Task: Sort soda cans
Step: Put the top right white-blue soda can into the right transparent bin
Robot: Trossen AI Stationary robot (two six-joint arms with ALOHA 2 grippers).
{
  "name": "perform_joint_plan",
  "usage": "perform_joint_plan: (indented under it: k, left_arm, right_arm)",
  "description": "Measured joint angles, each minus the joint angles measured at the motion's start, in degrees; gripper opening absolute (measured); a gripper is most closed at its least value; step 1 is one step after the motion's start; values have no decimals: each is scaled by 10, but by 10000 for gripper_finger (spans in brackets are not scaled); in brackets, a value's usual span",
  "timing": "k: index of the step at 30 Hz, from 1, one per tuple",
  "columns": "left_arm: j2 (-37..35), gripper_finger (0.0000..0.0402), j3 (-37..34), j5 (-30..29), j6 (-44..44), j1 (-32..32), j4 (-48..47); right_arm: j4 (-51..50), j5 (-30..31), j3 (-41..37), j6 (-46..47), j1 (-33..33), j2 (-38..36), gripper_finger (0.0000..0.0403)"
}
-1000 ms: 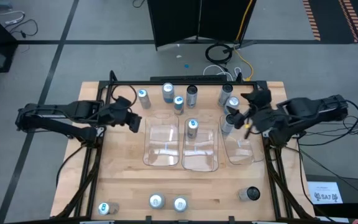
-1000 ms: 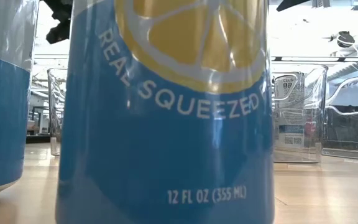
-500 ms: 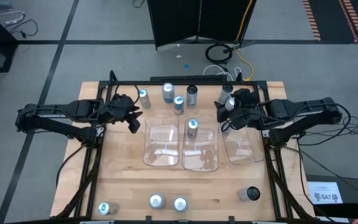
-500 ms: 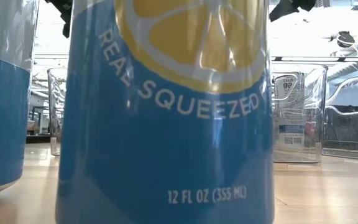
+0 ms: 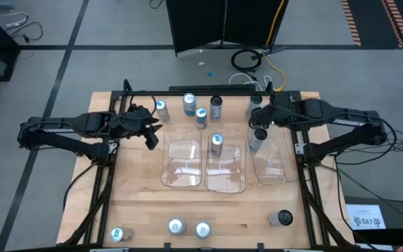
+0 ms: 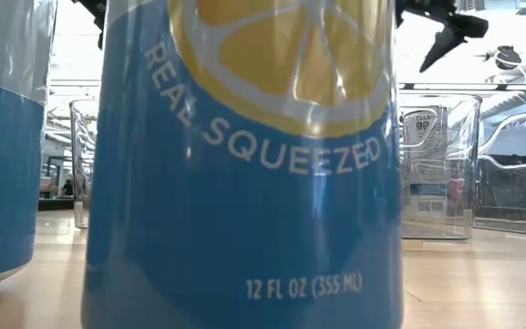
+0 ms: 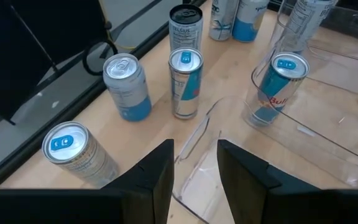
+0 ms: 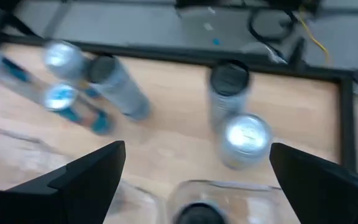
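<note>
high view, read left to right. left gripper hovers over the tabletop just left of the left tray; its fingers stand a little apart and pinch nothing. the left tray is bare. the middle tray holds one blue-marked can, upright at its far end. the right tray has a dark can at its far left corner; whether that can stands inside the wall or just outside cannot be told.

far row of soda cans, unsorted: a blue-marked can, a taller blue-and-white can, a slim blue can and a dark grey can; further right, a silver can lies just beside the right gripper, whose fingers are spread wide and empty above the far right cans. near edge, also unsorted: three blue-marked cans and one dark can at the right.

progress, as judged: early. at most two cans are in trays; some nine remain on the tabletop.

change from the earlier frame: the right arm has turned and lowered its gripper, which is still above the far right cans. the left gripper has edged slightly toward the far row. no can has shifted.
</note>
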Motion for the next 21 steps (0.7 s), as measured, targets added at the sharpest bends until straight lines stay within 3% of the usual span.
perform_joint_plan:
  k: [9, 21]
  left_arm:
    - [0, 132, 0, 0, -5, 0, 3]
    - [0, 132, 0, 0, -20, 0, 33]
  right_arm:
    - [-19, -150, 0, -163, -151, 2, 391]
    - [66, -246, 0, -336, -269, 11, 391]
